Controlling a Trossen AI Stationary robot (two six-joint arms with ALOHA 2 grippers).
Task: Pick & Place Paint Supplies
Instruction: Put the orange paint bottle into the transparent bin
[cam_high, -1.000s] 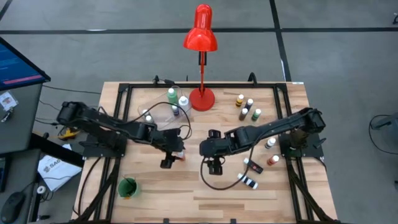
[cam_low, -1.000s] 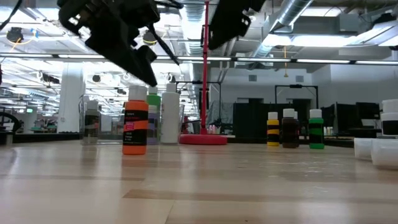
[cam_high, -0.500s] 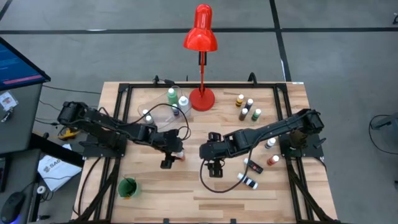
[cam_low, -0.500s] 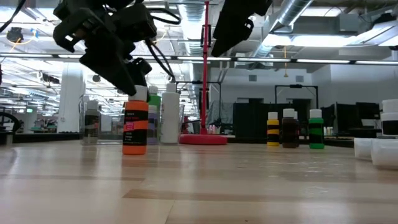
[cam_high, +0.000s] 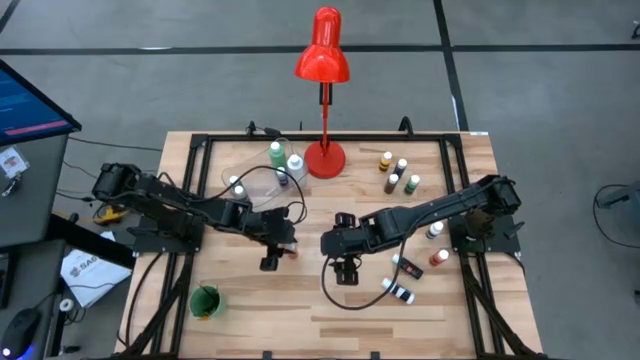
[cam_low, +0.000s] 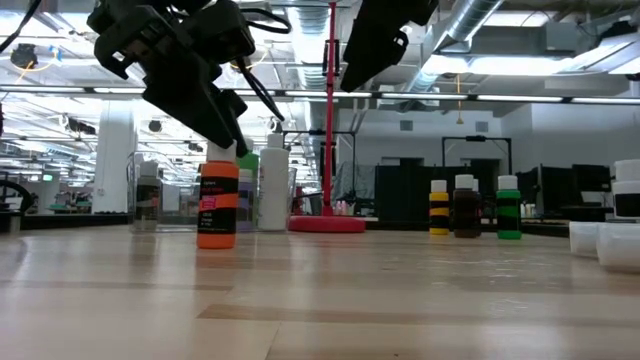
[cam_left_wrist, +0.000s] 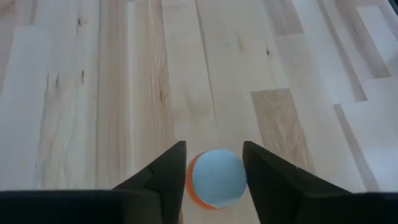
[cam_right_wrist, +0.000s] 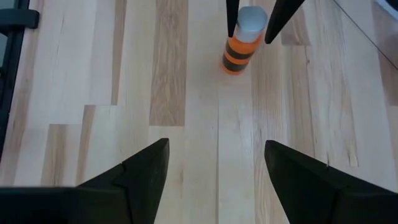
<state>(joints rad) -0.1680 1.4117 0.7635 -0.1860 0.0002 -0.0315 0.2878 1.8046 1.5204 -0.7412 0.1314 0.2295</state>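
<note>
An orange paint bottle (cam_low: 217, 205) with a white cap (cam_left_wrist: 217, 178) stands upright on its base on the wooden table, left of centre. My left gripper (cam_high: 286, 246) reaches down at a slant onto its cap, fingers on either side of it. The right wrist view also shows the bottle (cam_right_wrist: 239, 55) with those fingers at the cap. To the bottle's right, my right gripper (cam_high: 345, 268) hangs open above bare wood with nothing between its fingers (cam_right_wrist: 146, 171). My left gripper has the orange bottle's white cap (cam_left_wrist: 202, 180) between its two fingers, one on each side; no gap shows in the left wrist view. The fingers (cam_low: 222, 135) come from above, slanting down from the table's left. The bottle stands upright with its base on the table.
A red desk lamp (cam_high: 324, 157) stands at the far middle, with green and white bottles (cam_high: 276, 154) and a clear container (cam_high: 252, 186) left of it. More bottles stand at the far right (cam_high: 398, 176) and lie near the right edge (cam_high: 400, 291). A green cup (cam_high: 205, 300) sits near left.
My left gripper has come down from above and left of the orange bottle until its fingers stand around the cap. The bottle has kept its place, upright on the table.
</note>
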